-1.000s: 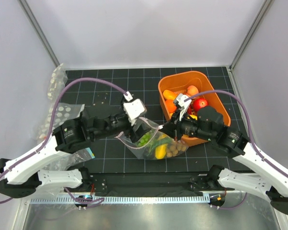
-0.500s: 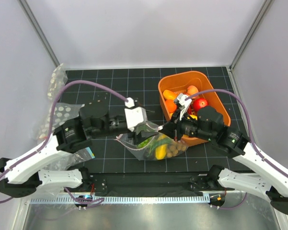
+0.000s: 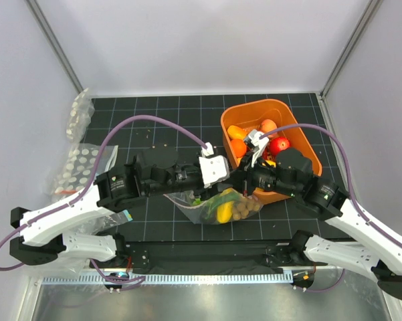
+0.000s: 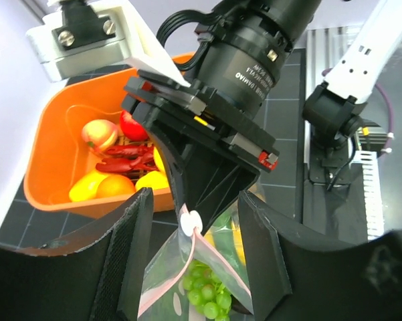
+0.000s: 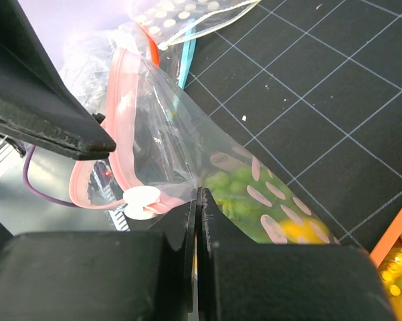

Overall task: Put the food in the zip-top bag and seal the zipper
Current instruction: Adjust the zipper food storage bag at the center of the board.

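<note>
The zip-top bag (image 3: 217, 204) lies at the table's front centre and holds food: green grapes (image 4: 207, 294), a yellow piece (image 3: 223, 212) and a brown nut cluster (image 3: 241, 210). My right gripper (image 5: 197, 200) is shut on the bag's upper corner, just beside the white slider tab (image 5: 142, 200) on the pink zipper (image 5: 117, 120). My left gripper (image 4: 195, 214) is open, with its fingers (image 4: 137, 234) on either side of that corner and the slider (image 4: 192, 221), touching neither. In the top view the left gripper (image 3: 224, 175) meets the right gripper (image 3: 244, 179) above the bag.
An orange tub (image 3: 301, 144) behind the right gripper holds more fruit, among them a red apple (image 3: 278, 145) and oranges (image 3: 237, 147). Spare clear dotted bags (image 3: 83, 164) lie at the left wall, with another (image 3: 77, 114) at the back left.
My left arm has swung right from the bag's left side to the right gripper. Its open fingers now straddle the held corner. The right arm has not moved.
</note>
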